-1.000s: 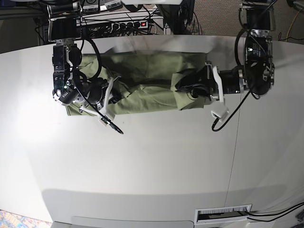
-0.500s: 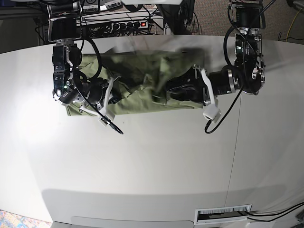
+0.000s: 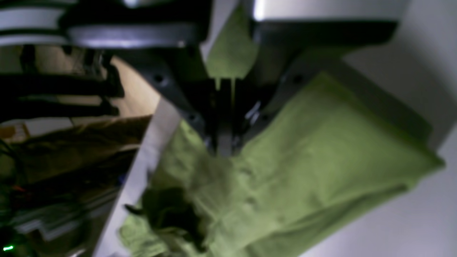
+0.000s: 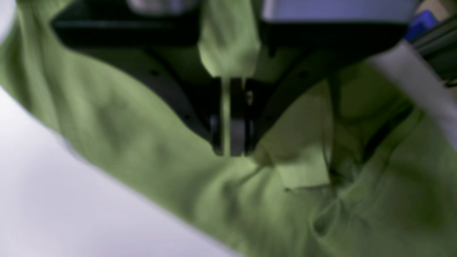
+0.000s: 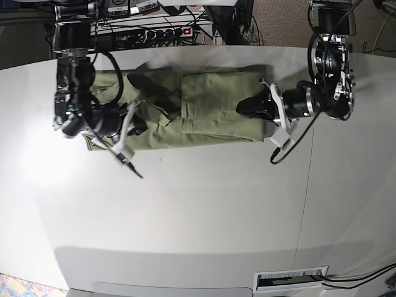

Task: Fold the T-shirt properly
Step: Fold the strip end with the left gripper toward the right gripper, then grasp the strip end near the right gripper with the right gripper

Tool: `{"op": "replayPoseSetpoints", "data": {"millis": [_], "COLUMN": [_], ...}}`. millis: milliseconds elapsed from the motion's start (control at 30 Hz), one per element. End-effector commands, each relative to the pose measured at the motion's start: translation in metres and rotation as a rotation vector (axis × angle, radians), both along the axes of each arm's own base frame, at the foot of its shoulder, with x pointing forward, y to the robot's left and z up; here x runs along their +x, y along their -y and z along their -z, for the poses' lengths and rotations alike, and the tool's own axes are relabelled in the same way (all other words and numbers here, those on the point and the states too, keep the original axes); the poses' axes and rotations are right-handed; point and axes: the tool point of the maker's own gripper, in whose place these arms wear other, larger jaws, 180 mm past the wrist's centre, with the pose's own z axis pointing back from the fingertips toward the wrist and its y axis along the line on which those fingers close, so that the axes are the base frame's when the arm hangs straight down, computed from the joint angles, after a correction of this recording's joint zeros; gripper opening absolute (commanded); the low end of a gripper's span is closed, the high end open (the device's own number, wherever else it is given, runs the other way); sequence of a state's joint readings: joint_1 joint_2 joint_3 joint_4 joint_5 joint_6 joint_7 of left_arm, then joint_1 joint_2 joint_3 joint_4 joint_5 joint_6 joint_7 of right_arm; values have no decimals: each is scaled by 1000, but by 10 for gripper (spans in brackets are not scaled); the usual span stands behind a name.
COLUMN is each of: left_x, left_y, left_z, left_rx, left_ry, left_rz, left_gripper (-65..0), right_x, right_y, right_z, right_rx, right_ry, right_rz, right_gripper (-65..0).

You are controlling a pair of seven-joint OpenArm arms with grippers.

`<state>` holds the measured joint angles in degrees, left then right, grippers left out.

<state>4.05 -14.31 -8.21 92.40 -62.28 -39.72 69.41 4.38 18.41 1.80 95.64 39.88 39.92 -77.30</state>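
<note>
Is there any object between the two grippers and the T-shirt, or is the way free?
Nothing visible stands in the way. The left gripper is shut right at the T-shirt, at the end on the base view's right. The right gripper is closed with its tips above the cloth toward the other end. Only the white table surrounds the shirt.
</note>
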Motion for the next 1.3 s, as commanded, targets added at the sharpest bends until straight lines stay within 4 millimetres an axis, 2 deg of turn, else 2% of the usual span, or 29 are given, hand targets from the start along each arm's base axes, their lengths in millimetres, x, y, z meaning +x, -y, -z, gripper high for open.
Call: {"op": "replayPoseSetpoints", "data": {"millis": [0,167,333,400,500,567,733,833,1000,1267], "left_x": [9,5,16,16,15,15,14,15,16,17], "left_y": [-1,-6,-22,-28,-32,-34,-36,-36,-35,-35], "left_z": [-12,4,20,27,33,38,43,43,42,41], "left_rx": [-32,45,173,223,254,263,277,276,269,266], "left_ry": [51,44,70,67,59,40,21,22,29,32], "left_rz": [-26,-42,-100,-102,-103,-117,-128,-128,-134,-136], "left_gripper": [-650,-650,-650,-650,-650,-650,-650,-650,-650,-650], "right_x": [12,15,0,-8,-15,-15,-12,-15,-16,-13], "right_y": [5,46,89,99,113,123,142,157,156,166], "right_z": [-22,-45,-44,-40,-36,-36,-41,-28,-18,2], "right_rx": [35,85,10,-23,-79,-120,-127,-89,139,218], "right_ry": [62,102,83,59,41,42,70,32,-10,-80], "right_rz": [12,124,185,185,190,207,272,343,430,508], "right_gripper": [-616,-616,-615,-594,-503,-465,-460,-460,-458,-458]}}
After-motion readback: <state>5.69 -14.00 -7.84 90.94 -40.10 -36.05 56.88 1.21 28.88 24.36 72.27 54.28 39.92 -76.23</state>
